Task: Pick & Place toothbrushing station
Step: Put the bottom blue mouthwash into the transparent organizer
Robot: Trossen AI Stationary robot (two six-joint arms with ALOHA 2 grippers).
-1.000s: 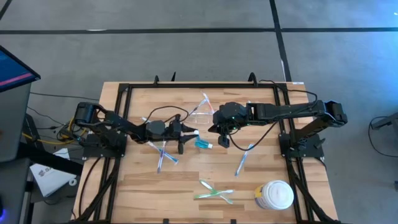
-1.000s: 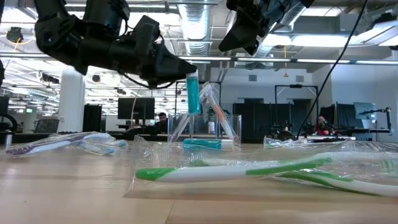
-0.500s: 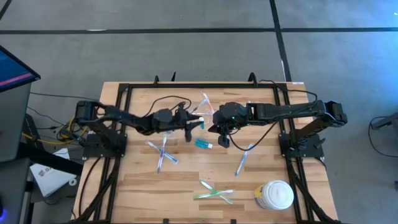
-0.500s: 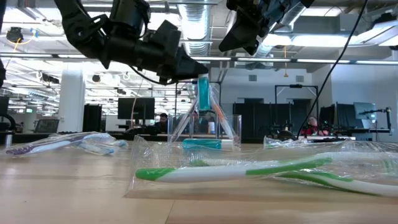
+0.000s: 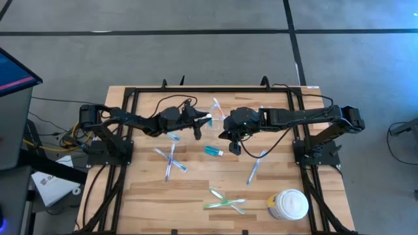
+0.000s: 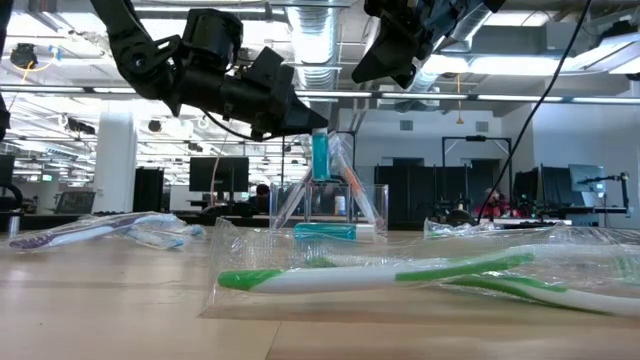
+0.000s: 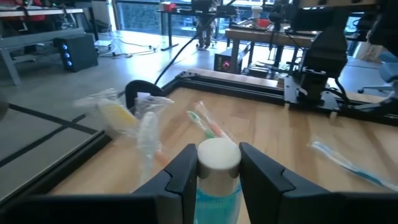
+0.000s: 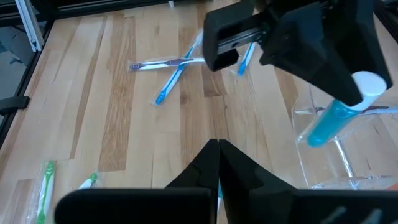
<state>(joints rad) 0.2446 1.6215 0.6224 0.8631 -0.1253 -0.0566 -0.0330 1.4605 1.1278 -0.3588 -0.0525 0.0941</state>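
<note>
in the overhead view the left arm reaches from the left edge of the wooden table (image 5: 150, 196) toward the upper middle, and the left gripper (image 5: 204, 122) is clenched on a teal tube (image 6: 320, 157) with a white cap, just left of the clear holder (image 6: 340, 205). the level view shows the tube hanging upright from the dark fingers (image 6: 290, 110) right over the holder, in the upper middle of the frame; the left wrist view shows the white cap pinched between the two fingers. left of centre on the table, below that arm, lie crossed blue toothbrushes (image 5: 171, 160) in clear wrappers. the holder stands in the upper middle of the overhead frame, with a couple of wrapped brushes leaning in it. just below and right of it a second teal tube (image 5: 213, 151) lies flat on the wood. the right gripper (image 5: 234, 147) hangs over the table at centre, just right of that lying tube, its fingers pressed together on nothing. right of it lies a single blue toothbrush (image 5: 256, 166), slanted. lower in the frame, at bottom centre, a green toothbrush (image 5: 225, 203) pair lies crossed in wrapping, and at the bottom right stands a white round jar (image 5: 288, 204). the right arm stretches in from the right edge of the table.
</note>
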